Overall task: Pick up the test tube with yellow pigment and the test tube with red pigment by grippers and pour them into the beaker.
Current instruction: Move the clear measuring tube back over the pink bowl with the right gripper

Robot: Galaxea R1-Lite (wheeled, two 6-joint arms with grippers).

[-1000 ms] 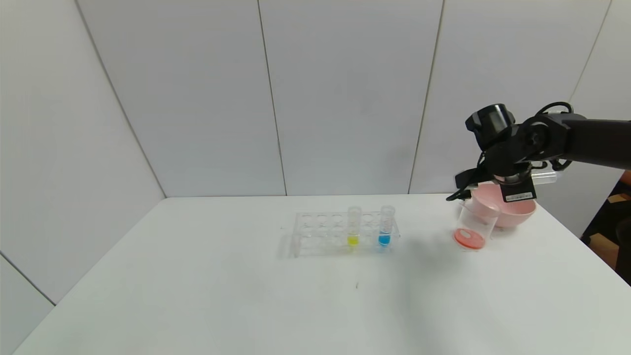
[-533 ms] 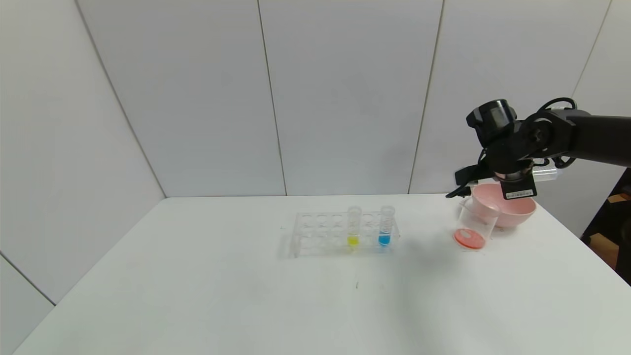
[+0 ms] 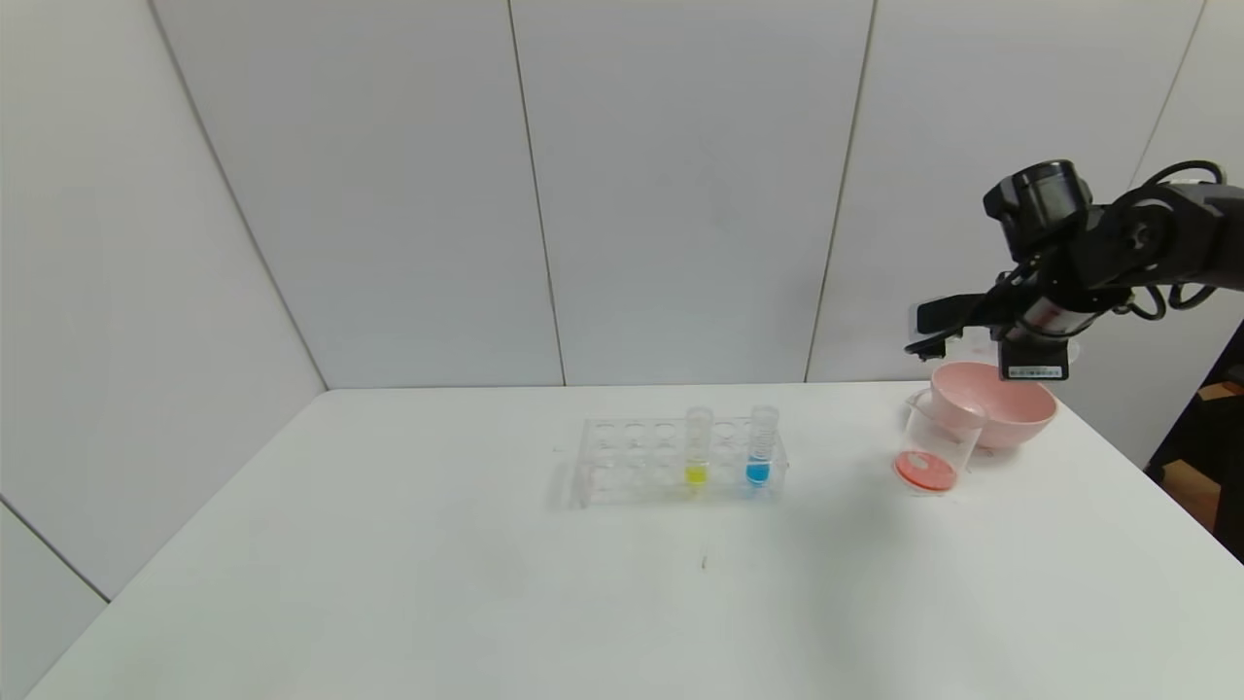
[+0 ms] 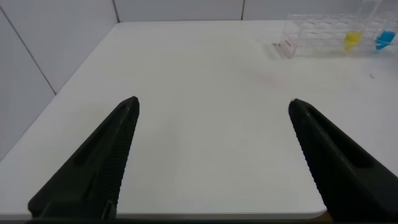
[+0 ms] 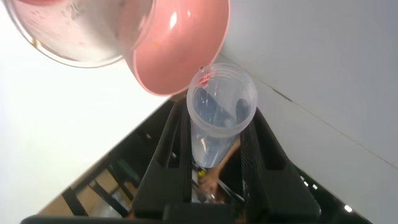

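The test tube with yellow pigment (image 3: 697,449) stands in the clear rack (image 3: 622,457) at mid-table, and also shows far off in the left wrist view (image 4: 352,40). My right gripper (image 3: 938,327) hangs high above the pink bowl, shut on a clear tube (image 5: 219,109). That tube lies nearly level and looks empty, with a red trace at its rim; it is the test tube with red pigment. The beaker (image 3: 935,442) stands in front of the bowl with red-orange liquid at its bottom. My left gripper (image 4: 214,104) is open over bare table and holds nothing.
A tube with blue liquid (image 3: 761,447) stands in the rack to the right of the yellow one. The pink bowl (image 3: 1001,413) sits at the table's far right, just behind the beaker. The table's right edge lies close beyond it.
My right gripper has turned somewhat, nearly in place, still holding the tube. Rack, beaker and bowl have not moved.
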